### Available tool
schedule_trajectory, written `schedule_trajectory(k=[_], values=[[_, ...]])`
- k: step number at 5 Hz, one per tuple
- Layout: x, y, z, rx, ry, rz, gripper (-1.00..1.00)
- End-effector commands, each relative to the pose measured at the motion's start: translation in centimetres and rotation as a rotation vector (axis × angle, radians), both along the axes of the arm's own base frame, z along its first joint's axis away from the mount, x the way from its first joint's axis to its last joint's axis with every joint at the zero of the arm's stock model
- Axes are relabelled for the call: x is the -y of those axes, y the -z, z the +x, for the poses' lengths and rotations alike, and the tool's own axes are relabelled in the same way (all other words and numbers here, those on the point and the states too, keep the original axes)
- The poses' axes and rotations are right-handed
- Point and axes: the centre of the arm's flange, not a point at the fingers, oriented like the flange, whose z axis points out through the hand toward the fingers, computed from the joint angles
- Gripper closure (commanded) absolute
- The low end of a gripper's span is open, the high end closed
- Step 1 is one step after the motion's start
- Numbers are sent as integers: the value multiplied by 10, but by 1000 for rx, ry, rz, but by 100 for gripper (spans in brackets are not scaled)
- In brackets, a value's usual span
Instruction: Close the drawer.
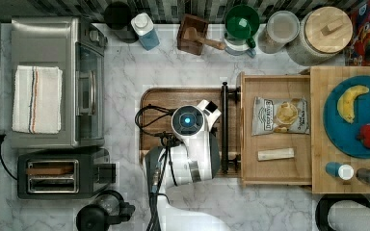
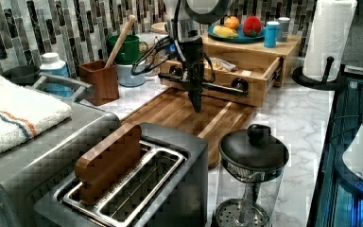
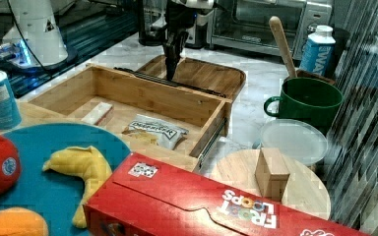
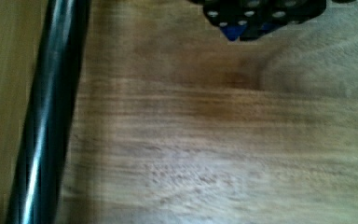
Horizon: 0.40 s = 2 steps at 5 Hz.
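The drawer (image 1: 274, 169) is a light-wood box pulled out of the butcher-block unit, with a chip bag (image 1: 280, 115) and a pale stick (image 1: 275, 154) inside. Its long black bar handle (image 1: 225, 127) runs along the front edge, over the brown tray (image 1: 173, 96). My gripper (image 2: 196, 105) points straight down over the tray, just on the tray side of the handle (image 2: 217, 87), fingers shut with nothing between them. In the right view the gripper (image 3: 170, 73) hangs just behind the handle (image 3: 187, 84) and drawer (image 3: 162, 101). The wrist view has the gripper (image 4: 240, 29), the handle (image 4: 46, 116) and the tray (image 4: 214, 140).
A toaster oven (image 1: 58, 82) and toaster (image 1: 53, 175) line the top view's left, with a coffee press (image 1: 101, 216) below them. A utensil holder (image 1: 192, 34), green mug (image 1: 242, 21) and jars stand along the back. A blue plate (image 1: 361, 120) with fruit tops the butcher block.
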Motion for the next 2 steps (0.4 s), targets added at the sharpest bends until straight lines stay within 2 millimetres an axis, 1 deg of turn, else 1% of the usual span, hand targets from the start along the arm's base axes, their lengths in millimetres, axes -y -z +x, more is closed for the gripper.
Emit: schedule_trajectory(k=[1,2], values=[[52,-56,25,184,-69,-24,100],[88,-57,27,203,-69,-6,100]])
